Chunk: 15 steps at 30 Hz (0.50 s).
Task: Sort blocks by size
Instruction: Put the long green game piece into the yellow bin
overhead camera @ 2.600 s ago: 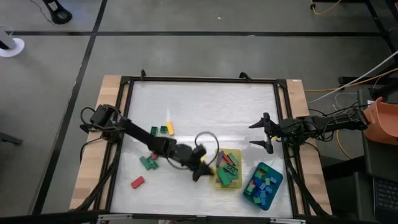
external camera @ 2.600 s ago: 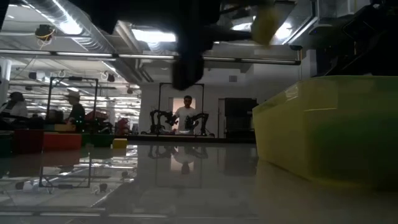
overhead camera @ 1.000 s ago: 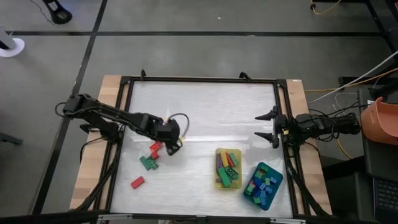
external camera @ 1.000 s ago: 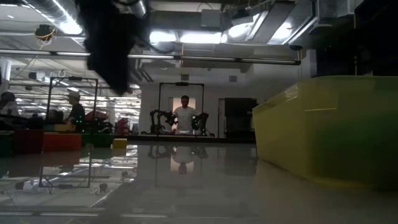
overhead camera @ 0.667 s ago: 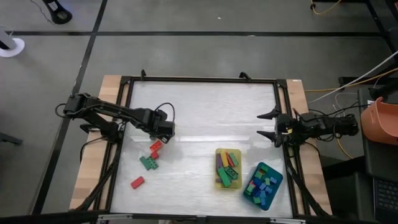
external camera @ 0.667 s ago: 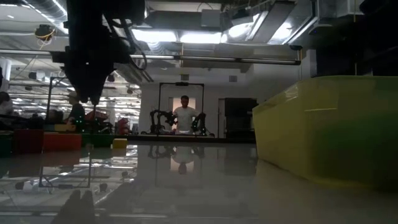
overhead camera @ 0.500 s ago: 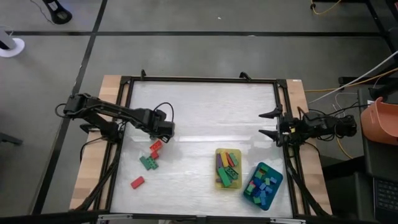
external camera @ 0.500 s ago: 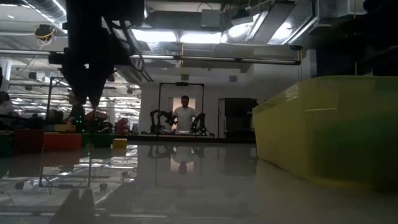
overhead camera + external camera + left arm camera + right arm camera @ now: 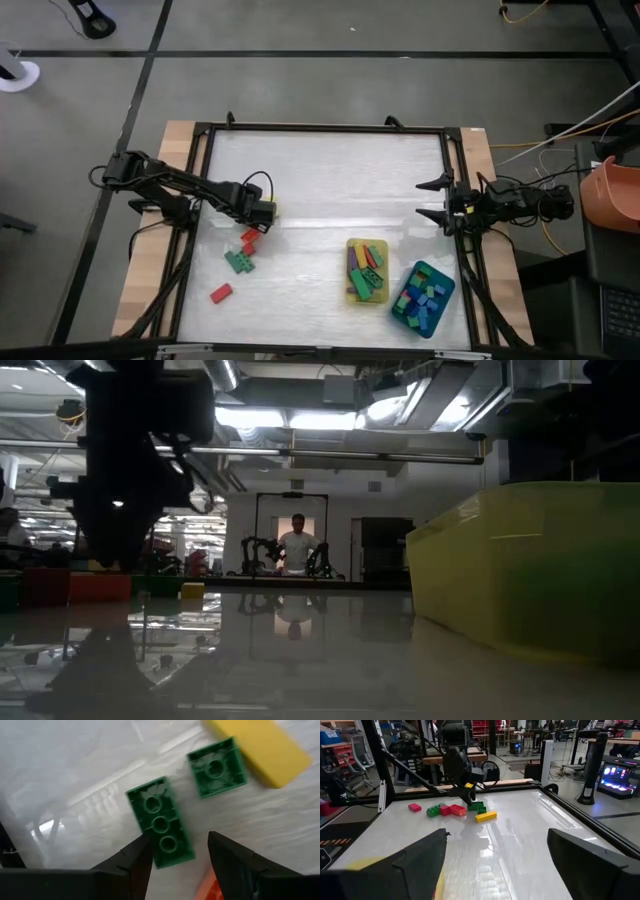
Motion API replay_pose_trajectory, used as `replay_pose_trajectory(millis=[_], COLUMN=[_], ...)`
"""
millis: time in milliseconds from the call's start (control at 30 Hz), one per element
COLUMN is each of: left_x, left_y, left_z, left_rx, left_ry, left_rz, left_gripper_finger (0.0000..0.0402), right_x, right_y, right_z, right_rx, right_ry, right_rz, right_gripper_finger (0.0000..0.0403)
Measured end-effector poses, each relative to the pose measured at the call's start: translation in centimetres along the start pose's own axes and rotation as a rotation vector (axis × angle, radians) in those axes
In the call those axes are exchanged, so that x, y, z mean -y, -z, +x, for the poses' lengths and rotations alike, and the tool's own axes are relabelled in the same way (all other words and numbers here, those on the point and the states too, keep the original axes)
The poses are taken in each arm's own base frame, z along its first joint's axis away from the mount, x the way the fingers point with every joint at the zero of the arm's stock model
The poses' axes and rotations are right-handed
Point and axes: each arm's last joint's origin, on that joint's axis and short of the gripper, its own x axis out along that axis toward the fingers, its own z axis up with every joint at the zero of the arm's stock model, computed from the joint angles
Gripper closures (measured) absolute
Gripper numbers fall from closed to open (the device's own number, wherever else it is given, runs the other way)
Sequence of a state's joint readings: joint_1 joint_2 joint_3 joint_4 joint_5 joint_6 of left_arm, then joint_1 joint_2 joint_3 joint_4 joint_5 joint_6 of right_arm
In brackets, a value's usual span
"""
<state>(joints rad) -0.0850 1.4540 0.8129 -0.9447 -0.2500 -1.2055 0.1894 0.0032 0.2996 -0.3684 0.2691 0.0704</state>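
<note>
My left gripper (image 9: 177, 860) is open and points down over a small group of blocks at the table's left middle (image 9: 263, 215). Its fingers stand on either side of the near end of a long green three-stud block (image 9: 159, 820) that lies flat, and I see no touch. A small square green block (image 9: 216, 767) and a yellow block (image 9: 260, 747) lie just beyond it. More blocks lie loose nearby: red (image 9: 250, 237), green (image 9: 238, 261), red (image 9: 221, 292). My right gripper (image 9: 437, 203) waits open at the table's right edge.
A yellow tray (image 9: 349, 291) holding several longer blocks and a teal tray (image 9: 446, 285) holding several small ones stand at the near right. The yellow tray's wall (image 9: 530, 570) fills the right of the low view. The middle and far table surface (image 9: 340, 170) is bare. A person stands far back in the room.
My left gripper has moved toward the table's left edge, away from the trays, and has sunk toward the green and yellow blocks. Its wrist has rolled and tipped further down. Its fingers have opened wider. A yellow block has moved from my left gripper into the yellow tray.
</note>
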Motion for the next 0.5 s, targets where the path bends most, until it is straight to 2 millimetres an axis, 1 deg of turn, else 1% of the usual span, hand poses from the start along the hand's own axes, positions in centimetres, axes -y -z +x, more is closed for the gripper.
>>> replay_pose_trajectory(millis=[233, 400, 500], left_x=[-0.9, -1.0, -1.1], left_y=[0.7, 1.2, 1.3], left_z=[1.4, 2.8, 3.1], left_rx=[-0.015, -0.014, -0.013], left_ry=[-0.039, 0.004, 0.024], left_rz=[-0.022, -0.024, -0.023], left_gripper_finger=[0.0226, 0.0226, 0.0228], right_x=[0.0, 0.0, 0.0], right_y=[0.0, 0.0, 0.0], right_z=[0.0, 0.0, 0.0], right_rx=[-0.001, -0.001, -0.001], right_ry=[0.000, 0.000, 0.000], right_rz=[0.000, 0.000, 0.000], right_gripper_finger=[0.0059, 0.0059, 0.0059])
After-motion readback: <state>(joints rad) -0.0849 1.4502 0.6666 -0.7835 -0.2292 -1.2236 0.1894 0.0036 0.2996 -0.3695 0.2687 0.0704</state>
